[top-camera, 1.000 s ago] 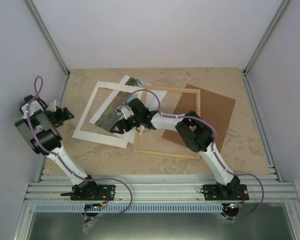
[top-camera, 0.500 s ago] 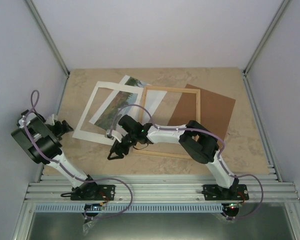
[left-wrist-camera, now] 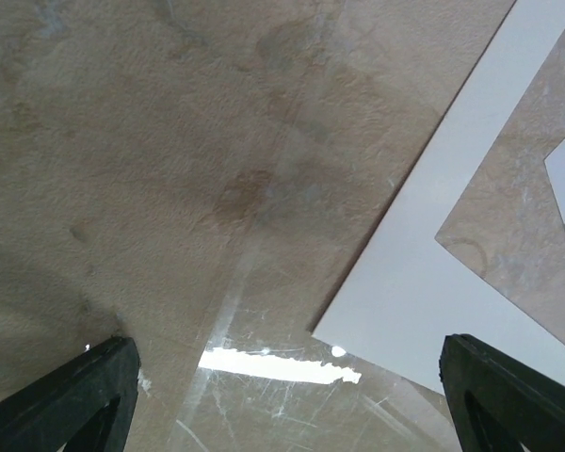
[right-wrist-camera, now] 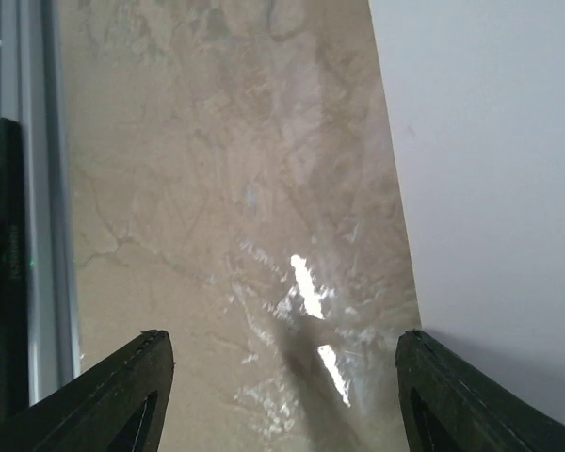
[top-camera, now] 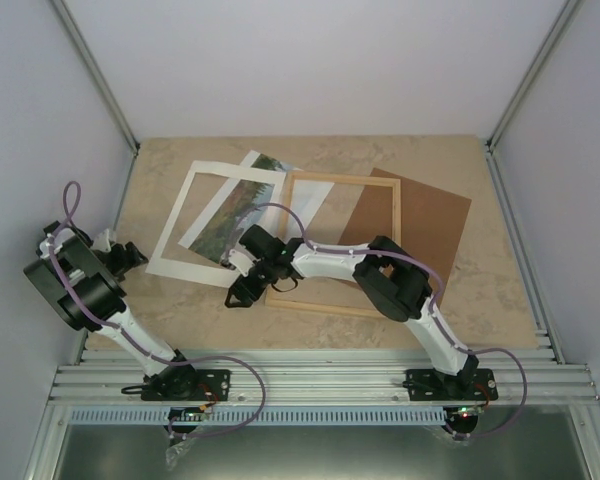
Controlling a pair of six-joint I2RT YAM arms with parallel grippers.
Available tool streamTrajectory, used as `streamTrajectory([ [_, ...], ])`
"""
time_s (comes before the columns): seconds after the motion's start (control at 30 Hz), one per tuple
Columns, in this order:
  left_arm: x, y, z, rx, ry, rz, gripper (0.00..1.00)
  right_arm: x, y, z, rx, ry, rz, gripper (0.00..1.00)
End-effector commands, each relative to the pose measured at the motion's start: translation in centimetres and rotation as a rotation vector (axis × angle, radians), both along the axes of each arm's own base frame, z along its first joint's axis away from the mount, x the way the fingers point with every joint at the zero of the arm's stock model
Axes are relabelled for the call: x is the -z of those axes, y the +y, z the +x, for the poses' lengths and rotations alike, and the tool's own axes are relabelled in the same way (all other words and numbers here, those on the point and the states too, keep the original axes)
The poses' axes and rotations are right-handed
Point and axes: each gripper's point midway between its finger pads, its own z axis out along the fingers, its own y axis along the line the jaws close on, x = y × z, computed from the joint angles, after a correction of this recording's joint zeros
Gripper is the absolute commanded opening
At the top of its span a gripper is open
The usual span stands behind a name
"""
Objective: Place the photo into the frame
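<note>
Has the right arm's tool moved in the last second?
Yes. The right tool has come toward the arms' bases, from over the white card mat border to bare table beside the light wooden picture frame's near left corner.

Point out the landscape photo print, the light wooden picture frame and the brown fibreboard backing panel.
landscape photo print (top-camera: 225, 218): top external view, its green middle.
light wooden picture frame (top-camera: 345, 179): top external view, its far slat.
brown fibreboard backing panel (top-camera: 432, 225): top external view, its bare right half.
</note>
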Motion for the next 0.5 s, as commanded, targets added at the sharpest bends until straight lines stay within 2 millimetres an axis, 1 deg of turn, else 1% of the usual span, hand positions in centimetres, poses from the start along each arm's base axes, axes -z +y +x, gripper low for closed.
streamTrajectory([
  [0.0, -0.1, 0.1, -0.4, 0.004, -0.001, 0.012, 0.9, 4.0, -1.5, 1.4, 0.056, -0.031, -0.159, 0.67],
  [0.13, 0.2, 0.2, -0.6, 0.006, 0.008, 0.021, 0.9, 3.8, -1.6, 4.1, 0.113, -0.114, -0.176, 0.69],
  [0.3, 0.6, -0.1, -0.9, 0.012, 0.017, 0.011, 0.9, 2.7, -1.8, 7.9, 0.204, -0.218, -0.18, 0.73],
  [0.33, 0.6, -0.1, -0.9, 0.009, 0.017, 0.009, 0.9, 2.3, -1.8, 8.1, 0.204, -0.218, -0.173, 0.73],
  [0.37, 0.4, -0.2, -0.9, 0.011, 0.013, 0.004, 0.9, 1.8, -1.7, 7.8, 0.191, -0.203, -0.157, 0.73],
  [0.47, 0.2, -0.2, -1.1, 0.002, 0.013, -0.008, 0.91, 0.0, -1.9, 5.0, 0.141, -0.103, -0.098, 0.72],
])
